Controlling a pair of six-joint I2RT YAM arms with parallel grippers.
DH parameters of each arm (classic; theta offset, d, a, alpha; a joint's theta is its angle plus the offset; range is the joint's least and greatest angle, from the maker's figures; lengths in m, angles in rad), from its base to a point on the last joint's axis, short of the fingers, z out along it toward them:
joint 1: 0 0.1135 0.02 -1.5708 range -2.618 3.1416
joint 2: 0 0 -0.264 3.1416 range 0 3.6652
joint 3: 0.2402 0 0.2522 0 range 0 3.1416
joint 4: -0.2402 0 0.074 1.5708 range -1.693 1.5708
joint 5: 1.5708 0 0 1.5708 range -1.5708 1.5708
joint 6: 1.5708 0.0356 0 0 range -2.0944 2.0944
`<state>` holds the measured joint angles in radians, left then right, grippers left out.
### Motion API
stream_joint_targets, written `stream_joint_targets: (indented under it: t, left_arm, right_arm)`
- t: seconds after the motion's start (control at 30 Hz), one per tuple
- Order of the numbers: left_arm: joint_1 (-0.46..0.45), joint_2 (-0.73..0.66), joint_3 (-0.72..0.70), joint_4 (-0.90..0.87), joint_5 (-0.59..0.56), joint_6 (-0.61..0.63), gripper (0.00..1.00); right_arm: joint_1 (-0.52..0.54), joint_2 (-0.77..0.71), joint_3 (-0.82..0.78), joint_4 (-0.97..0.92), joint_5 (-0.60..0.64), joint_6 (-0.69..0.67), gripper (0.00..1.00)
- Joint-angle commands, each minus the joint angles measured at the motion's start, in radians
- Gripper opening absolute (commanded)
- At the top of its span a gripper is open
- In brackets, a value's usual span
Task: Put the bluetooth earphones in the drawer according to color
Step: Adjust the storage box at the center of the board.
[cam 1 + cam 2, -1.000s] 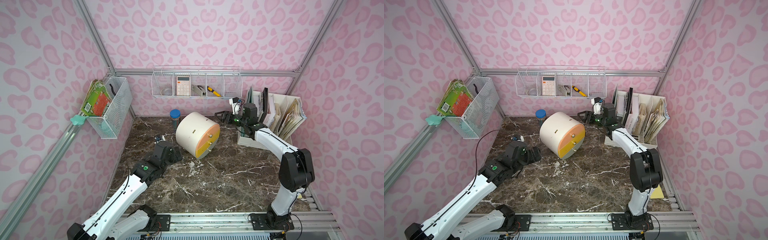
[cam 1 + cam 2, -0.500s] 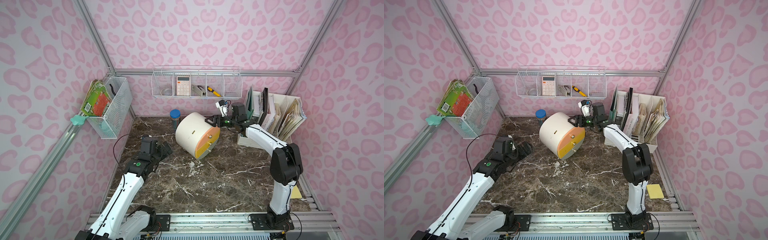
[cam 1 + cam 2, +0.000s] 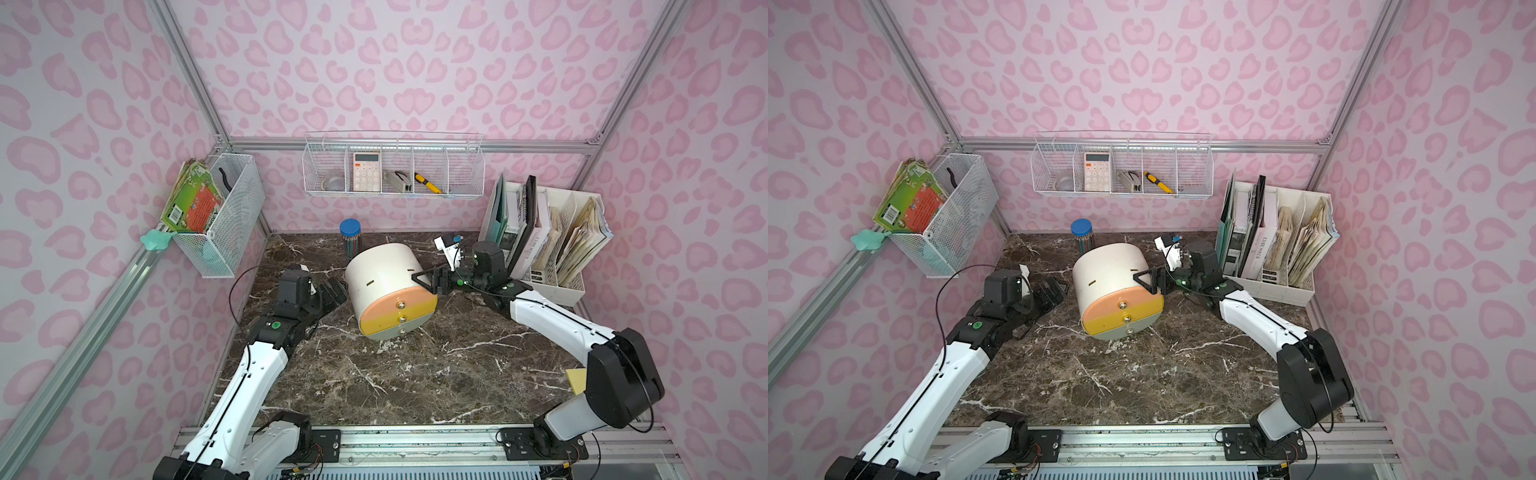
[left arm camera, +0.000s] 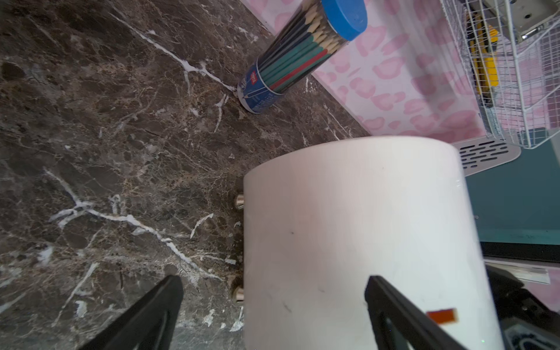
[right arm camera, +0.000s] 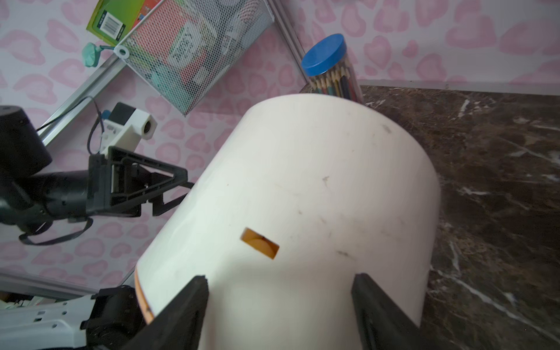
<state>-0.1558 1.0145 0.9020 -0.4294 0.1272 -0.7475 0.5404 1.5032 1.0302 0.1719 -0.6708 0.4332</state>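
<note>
Drawer cabinet (image 3: 384, 270) sits askew between left gripper (image 3: 337, 291) and right gripper (image 3: 424, 282), both spread wide (no earphones visible); an uneven side push could roll its rounded shell.

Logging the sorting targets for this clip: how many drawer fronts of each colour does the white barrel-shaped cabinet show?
On the white cabinet, in both top views:
peach drawer front: 1
yellow drawer front: 1
grey-green drawer front: 1
Total: 3
</note>
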Motion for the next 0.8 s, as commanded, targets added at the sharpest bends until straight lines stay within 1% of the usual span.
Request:
stream_joint_targets:
  t: [0.0, 0.1, 0.17, 0.2, 0.27, 0.33, 0.43, 0.53, 0.77]
  left_arm:
    - [0.004, 0.01, 0.024, 0.027, 0.038, 0.033, 0.99]
    - [0.01, 0.045, 0.049, 0.033, 0.086, 0.033, 0.99]
    - [0.013, 0.081, 0.064, 0.065, 0.158, 0.029, 0.99]
    - [0.013, 0.101, 0.07, 0.08, 0.202, 0.023, 0.99]
    - [0.013, 0.144, 0.095, 0.086, 0.275, -0.002, 0.99]
    - [0.013, 0.189, 0.13, 0.054, 0.334, 0.016, 0.98]
    - [0.013, 0.25, 0.14, 0.065, 0.402, 0.019, 0.95]
    - [0.004, 0.29, 0.132, 0.096, 0.441, 0.017, 0.94]
    - [-0.061, 0.342, 0.141, 0.11, 0.437, 0.03, 0.94]
  right_arm:
    - [0.015, -0.055, -0.074, -0.055, -0.038, 0.035, 0.77]
    - [0.007, -0.116, -0.118, -0.045, 0.035, 0.044, 0.77]
    - [-0.025, -0.147, -0.141, -0.039, 0.133, 0.049, 0.77]
    - [-0.048, -0.158, -0.155, -0.024, 0.154, 0.064, 0.77]
    - [-0.112, -0.176, -0.202, 0.048, 0.152, 0.111, 0.77]
    - [-0.155, -0.182, -0.237, 0.106, 0.16, 0.146, 0.76]
    - [-0.193, -0.16, -0.239, 0.113, 0.169, 0.151, 0.74]
    - [-0.201, -0.123, -0.236, 0.12, 0.175, 0.141, 0.74]
    - [-0.201, -0.056, -0.245, 0.133, 0.151, 0.135, 0.73]
